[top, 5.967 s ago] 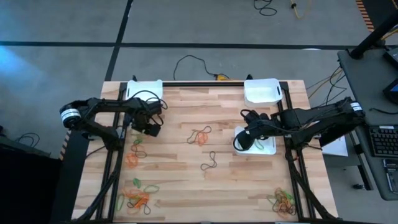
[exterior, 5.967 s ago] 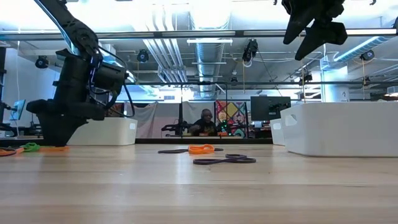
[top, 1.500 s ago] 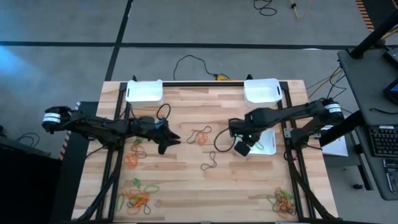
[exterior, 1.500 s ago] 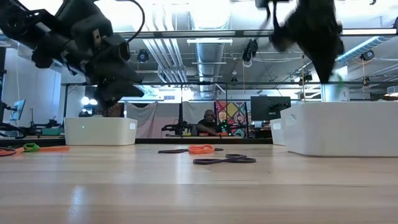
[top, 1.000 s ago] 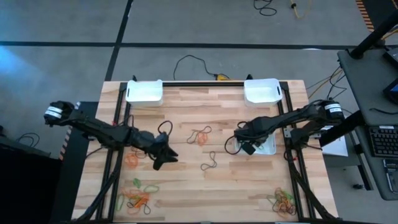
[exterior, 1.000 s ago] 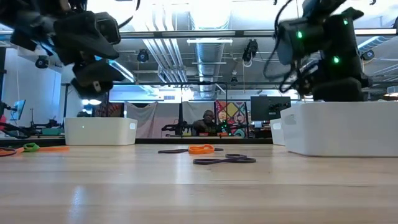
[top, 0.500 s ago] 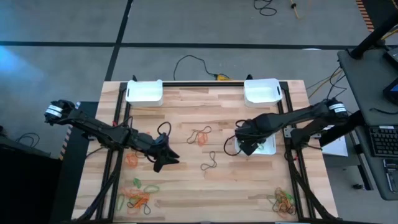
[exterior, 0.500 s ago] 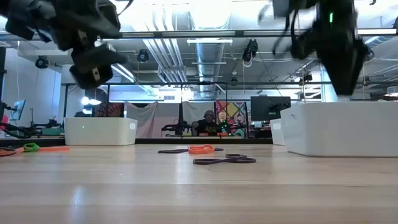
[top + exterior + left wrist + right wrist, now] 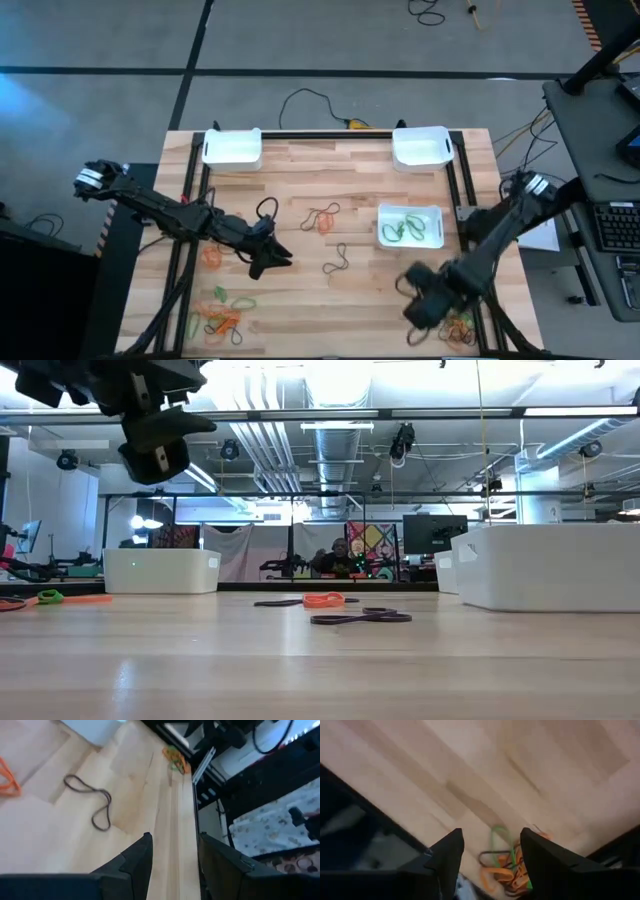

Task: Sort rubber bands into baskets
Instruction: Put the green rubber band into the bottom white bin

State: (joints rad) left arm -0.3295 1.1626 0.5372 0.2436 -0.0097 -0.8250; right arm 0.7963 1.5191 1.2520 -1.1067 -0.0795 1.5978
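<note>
Two dark arms reach over the wooden desk (image 9: 330, 190). Taking the basket with green bands (image 9: 410, 226) as the landmark: the left arm stretches high over the desk from its left edge toward the middle, and its left gripper (image 9: 272, 260) hangs above bare wood well to the left of that basket, fingers parted with nothing between them. In the left wrist view the left gripper (image 9: 172, 852) shows wood through the gap, with a dark rubber band (image 9: 90, 800) lying ahead of it.

From its base beside that basket, the right arm angles down toward the desk's near edge, so the right gripper (image 9: 420, 300) sits just beyond the basket's near side, close to a heap of rubber bands (image 9: 458, 323) at the near right corner. The right wrist view shows the right gripper (image 9: 490, 855) with fingers spread and empty, orange and green loops (image 9: 505, 862) lying below the gap.

Green rubber bands (image 9: 402, 228) lie inside the landmark basket. A second basket (image 9: 420, 146) stands just behind it at the desk's far edge; a third basket (image 9: 232, 148) stands far to the left along that edge. Loose bands (image 9: 322, 218) lie between the left gripper and the landmark basket.
</note>
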